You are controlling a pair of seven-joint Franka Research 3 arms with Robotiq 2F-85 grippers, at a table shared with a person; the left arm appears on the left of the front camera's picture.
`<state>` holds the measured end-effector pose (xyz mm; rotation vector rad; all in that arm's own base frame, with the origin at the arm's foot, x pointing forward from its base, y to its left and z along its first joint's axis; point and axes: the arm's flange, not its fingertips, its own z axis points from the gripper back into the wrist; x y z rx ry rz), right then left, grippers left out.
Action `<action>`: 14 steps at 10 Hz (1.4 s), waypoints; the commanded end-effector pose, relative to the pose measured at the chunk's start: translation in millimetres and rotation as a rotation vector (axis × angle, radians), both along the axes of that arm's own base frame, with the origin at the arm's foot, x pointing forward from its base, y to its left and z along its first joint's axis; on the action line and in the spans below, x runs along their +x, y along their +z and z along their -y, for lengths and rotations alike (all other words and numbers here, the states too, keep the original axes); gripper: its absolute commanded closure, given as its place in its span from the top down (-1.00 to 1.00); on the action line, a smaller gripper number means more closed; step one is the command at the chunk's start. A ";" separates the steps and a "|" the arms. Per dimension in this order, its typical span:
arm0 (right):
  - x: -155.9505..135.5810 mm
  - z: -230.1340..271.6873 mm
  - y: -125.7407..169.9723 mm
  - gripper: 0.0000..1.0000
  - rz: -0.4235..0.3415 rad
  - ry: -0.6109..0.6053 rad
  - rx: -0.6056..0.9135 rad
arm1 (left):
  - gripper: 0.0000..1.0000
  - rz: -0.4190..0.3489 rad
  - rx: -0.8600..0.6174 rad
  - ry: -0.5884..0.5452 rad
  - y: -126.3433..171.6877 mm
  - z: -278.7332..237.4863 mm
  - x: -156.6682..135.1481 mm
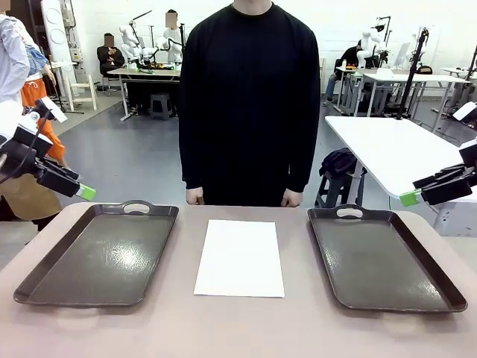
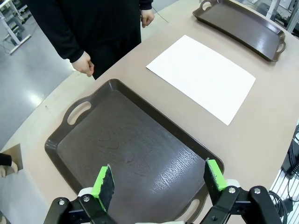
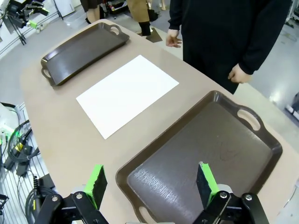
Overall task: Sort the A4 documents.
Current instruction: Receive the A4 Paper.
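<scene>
The plain white, blank A4 documents (image 1: 240,257) lie flat in a neat rectangular stack at the middle of the table, short edges facing near and far; how many sheets the stack holds cannot be told. The paper rests directly on the beige, round-cornered tabletop (image 1: 238,328), between two trays and touching neither.

To its left sits a dark brown rectangular plastic tray (image 1: 97,257) with cut-out handles at its ends, and to its right a second dark brown handled tray (image 1: 384,261) of the same make. Both trays hold nothing.

At the far edge, directly behind the paper, stands a person in a black long-sleeved top (image 1: 250,97), arms hanging down, with both of the person's hands (image 1: 195,197) loosely curled just beyond the table's rim.

The left gripper (image 1: 74,186), black with green pads, hangs in the air at the far left, above and outside the left tray. Its wrist view looks down on that tray with the jaws spread wide and nothing between them.

The right gripper (image 1: 417,192) hangs likewise at the far right, above and outside the right tray, its fingers (image 3: 96,179) set wide apart and gripping nothing.
</scene>
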<state>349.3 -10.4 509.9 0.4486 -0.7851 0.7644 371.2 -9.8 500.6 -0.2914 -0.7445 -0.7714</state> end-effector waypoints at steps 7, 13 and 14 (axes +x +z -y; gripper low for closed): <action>2.0 -3.2 -3.9 1.00 -0.013 -0.004 -0.018 | 1.00 -0.008 -0.003 -0.002 -1.3 2.8 0.1; 2.0 -3.2 -3.9 1.00 -0.013 -0.004 -0.018 | 1.00 -0.008 -0.003 -0.002 -1.3 2.8 0.1; 2.0 -3.2 -3.9 1.00 -0.013 -0.004 -0.018 | 1.00 -0.008 -0.003 -0.002 -1.3 2.8 0.1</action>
